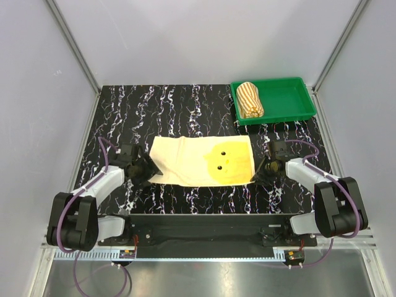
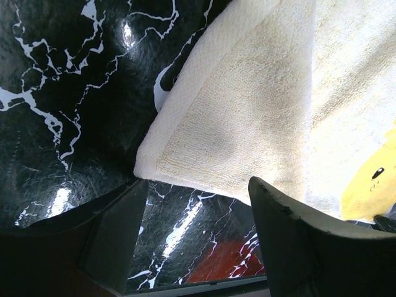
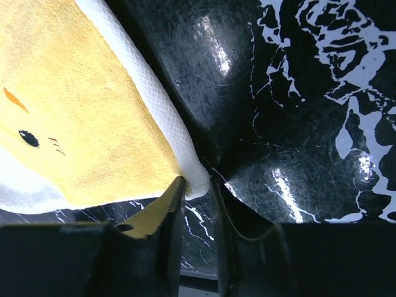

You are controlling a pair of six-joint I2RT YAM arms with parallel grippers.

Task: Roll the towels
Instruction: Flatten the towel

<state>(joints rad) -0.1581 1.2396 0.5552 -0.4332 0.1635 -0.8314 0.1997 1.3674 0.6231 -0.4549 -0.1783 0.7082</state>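
Observation:
The plain yellow towel (image 1: 204, 161) lies spread flat on the black marbled table, a small face printed on its right half. My right gripper (image 1: 257, 175) is at its near right corner. In the right wrist view the jaws (image 3: 197, 182) are closing on the white hem of that corner of the towel (image 3: 80, 124). My left gripper (image 1: 150, 170) is at the near left corner, open. In the left wrist view the towel's corner (image 2: 247, 111) lies just ahead of the gap (image 2: 198, 185). The orange-and-cream striped towel (image 1: 250, 99) sits rolled up in the tray.
A green plastic tray (image 1: 291, 99) stands at the back right of the table, the striped roll at its left end. Grey walls and metal frame posts close in the table on three sides.

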